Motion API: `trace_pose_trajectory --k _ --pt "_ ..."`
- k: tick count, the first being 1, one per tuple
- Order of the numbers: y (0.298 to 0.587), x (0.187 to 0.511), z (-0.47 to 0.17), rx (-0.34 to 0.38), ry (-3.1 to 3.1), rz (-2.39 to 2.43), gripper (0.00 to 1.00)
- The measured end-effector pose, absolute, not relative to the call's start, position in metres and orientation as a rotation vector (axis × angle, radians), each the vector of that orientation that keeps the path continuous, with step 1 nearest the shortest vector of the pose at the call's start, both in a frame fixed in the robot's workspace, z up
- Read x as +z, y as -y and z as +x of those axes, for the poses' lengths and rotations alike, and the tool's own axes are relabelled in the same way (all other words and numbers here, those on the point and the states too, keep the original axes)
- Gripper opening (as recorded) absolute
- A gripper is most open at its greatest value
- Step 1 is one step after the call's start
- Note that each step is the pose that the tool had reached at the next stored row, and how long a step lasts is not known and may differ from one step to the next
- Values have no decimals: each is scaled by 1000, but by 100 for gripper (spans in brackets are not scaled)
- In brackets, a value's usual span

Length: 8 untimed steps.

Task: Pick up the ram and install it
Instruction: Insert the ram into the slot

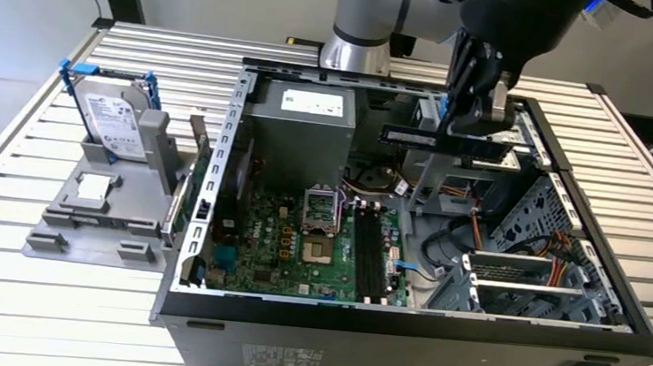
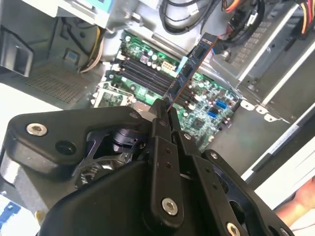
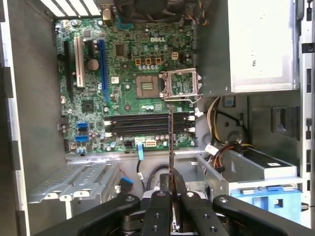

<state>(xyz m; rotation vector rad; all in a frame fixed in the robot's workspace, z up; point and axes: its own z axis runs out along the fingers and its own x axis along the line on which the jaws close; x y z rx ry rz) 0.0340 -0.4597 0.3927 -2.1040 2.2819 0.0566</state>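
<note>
My gripper hangs over the far right part of the open computer case and is shut on the ram, a long dark stick held level above the case. In both wrist views the ram juts out from between the black fingers. It is seen edge-on in the first wrist view. The motherboard's black memory slots lie below it and apart from it.
Inside the case are the grey power supply, the CPU socket, cables and drive cages. In the exterior view's left, a grey holder carries a hard drive in a blue bracket and a small square chip.
</note>
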Motion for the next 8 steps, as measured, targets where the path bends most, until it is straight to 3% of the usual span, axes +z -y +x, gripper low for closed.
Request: trace_pose_trajectory --k 8 --pt "451 393 34 57 -2282 -2104 0"
